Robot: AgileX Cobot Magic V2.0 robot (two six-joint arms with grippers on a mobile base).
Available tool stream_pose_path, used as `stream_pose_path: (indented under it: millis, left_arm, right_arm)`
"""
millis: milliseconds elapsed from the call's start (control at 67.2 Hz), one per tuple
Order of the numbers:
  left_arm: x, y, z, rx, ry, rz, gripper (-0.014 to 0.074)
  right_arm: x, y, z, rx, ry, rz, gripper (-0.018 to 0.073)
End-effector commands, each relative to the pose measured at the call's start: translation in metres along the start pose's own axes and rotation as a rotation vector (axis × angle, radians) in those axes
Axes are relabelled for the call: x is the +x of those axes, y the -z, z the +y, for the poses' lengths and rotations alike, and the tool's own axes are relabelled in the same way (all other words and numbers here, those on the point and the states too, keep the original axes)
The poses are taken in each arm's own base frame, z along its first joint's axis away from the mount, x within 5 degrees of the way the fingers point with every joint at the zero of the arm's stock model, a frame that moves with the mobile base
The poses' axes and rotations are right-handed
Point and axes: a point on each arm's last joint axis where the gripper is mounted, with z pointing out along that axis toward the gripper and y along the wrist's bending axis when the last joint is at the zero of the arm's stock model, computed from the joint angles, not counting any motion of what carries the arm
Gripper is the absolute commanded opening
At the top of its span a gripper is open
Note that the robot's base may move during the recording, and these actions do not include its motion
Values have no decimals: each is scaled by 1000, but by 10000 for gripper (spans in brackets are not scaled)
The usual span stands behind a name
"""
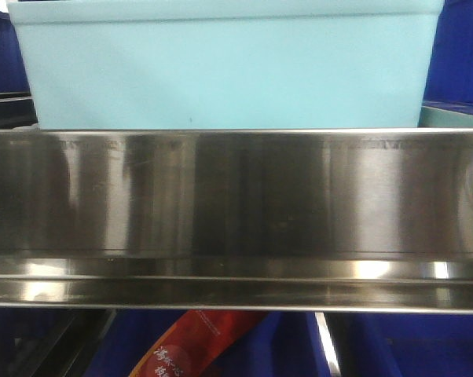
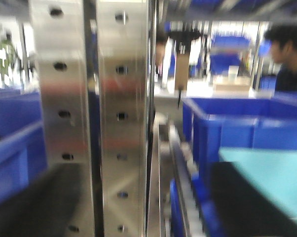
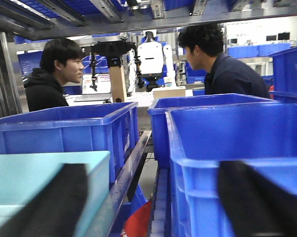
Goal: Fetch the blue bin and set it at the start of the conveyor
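Sitting above stainless shelf rail [image 1: 236,196]: blue bin [image 1: 221,71], light turquoise, plain walls. Left fingers [image 2: 37,205] spread apart; right fingers [image 3: 50,207] spread apart. Dark royal-blue bins [image 3: 64,131] alongside.

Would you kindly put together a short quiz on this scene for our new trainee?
1. True or false: the light turquoise bin is tipped on its side.
2. What runs across the front view just below it? A. stainless-steel shelf rail B. wooden plank C. cardboard box
3. Fill in: in the right wrist view, the neighbouring plastic bins are dark ____.
Key: 1 false; 2 A; 3 blue.
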Motion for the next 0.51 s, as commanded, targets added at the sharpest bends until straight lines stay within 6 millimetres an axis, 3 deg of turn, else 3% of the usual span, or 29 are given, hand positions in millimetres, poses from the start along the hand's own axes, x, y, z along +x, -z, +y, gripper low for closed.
stream_pose_path:
  millis: [0,208,491]
  left_arm:
    - [-3,-17,0,-4,0,97,591]
    - [-25,-44,-19,185,-51,154,599]
    - [-38,-110,-78,419,-122,427,599]
  right_arm:
    - [-6,-8,0,2,9,-18,573]
    - [-22,-29,4,-33,102,132,501]
    - [-55,-99,33,-240,78,384,475]
